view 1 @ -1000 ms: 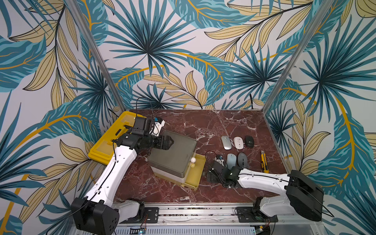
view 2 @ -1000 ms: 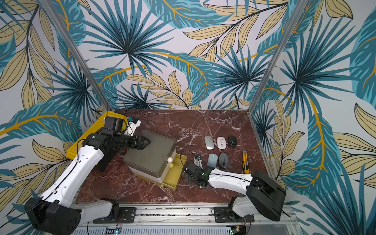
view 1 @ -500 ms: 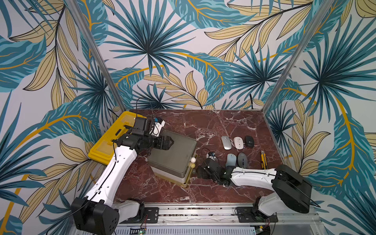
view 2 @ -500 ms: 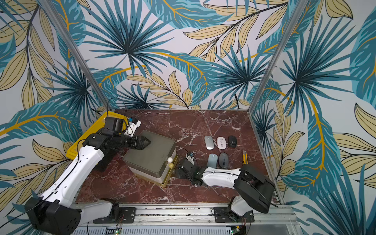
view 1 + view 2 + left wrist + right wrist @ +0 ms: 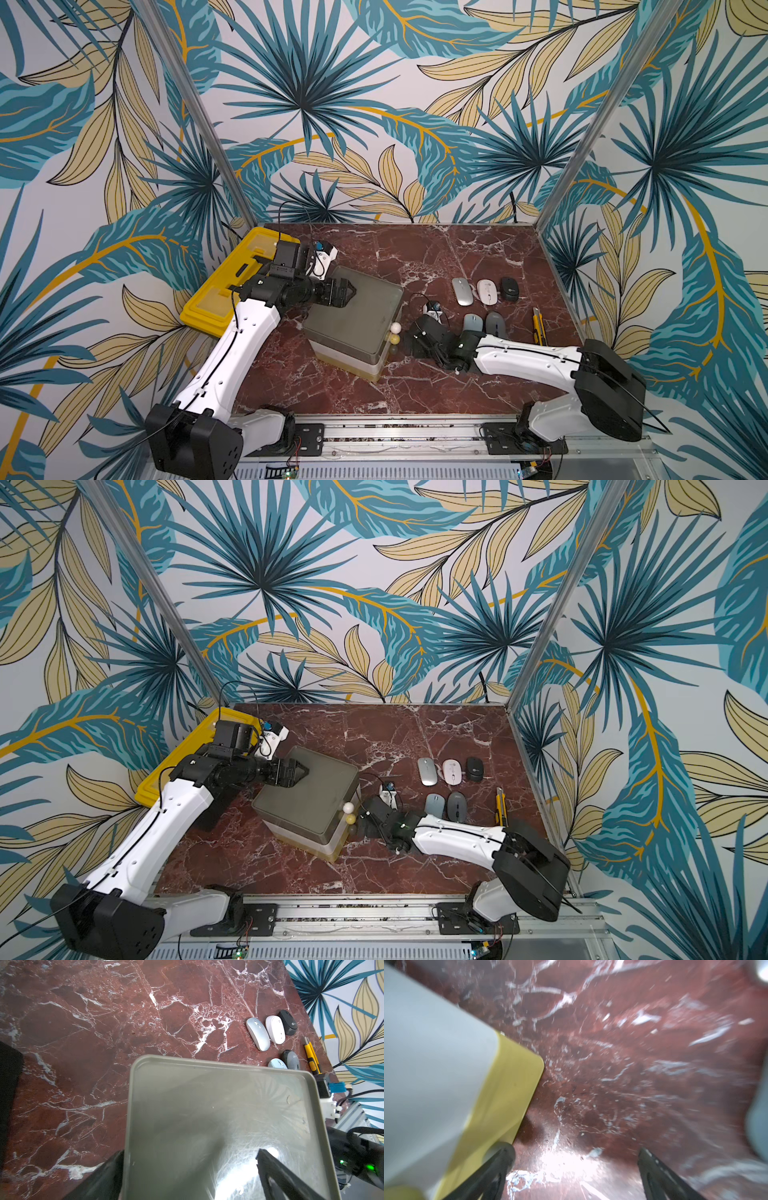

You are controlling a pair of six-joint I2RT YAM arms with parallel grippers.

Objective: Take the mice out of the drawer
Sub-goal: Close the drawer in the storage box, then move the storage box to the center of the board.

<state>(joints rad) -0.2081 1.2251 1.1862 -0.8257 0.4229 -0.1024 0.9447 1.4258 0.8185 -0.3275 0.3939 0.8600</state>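
Five mice lie on the marble table, right of the drawer unit (image 5: 353,316): silver (image 5: 462,291), white (image 5: 487,291) and black (image 5: 509,288) in the back row, pale blue (image 5: 472,322) and dark grey (image 5: 496,323) in front. The left wrist view shows the same mice (image 5: 258,1033). The unit's drawers sit pushed in, so no inside shows. My left gripper (image 5: 351,291) (image 5: 190,1153) hovers open over the unit's grey top. My right gripper (image 5: 409,345) (image 5: 575,1149) is open and empty, low at the knob side, by the yellow drawer front (image 5: 508,1084).
A yellow-black utility knife (image 5: 539,325) lies right of the mice near the right wall. A yellow toolbox (image 5: 224,291) leans at the left edge behind my left arm. Three small knobs (image 5: 397,328) stick out of the drawer fronts.
My right arm has swept left to the unit's front, and the yellow drawer, pulled out earlier, now sits pushed in. The left arm has stayed put.
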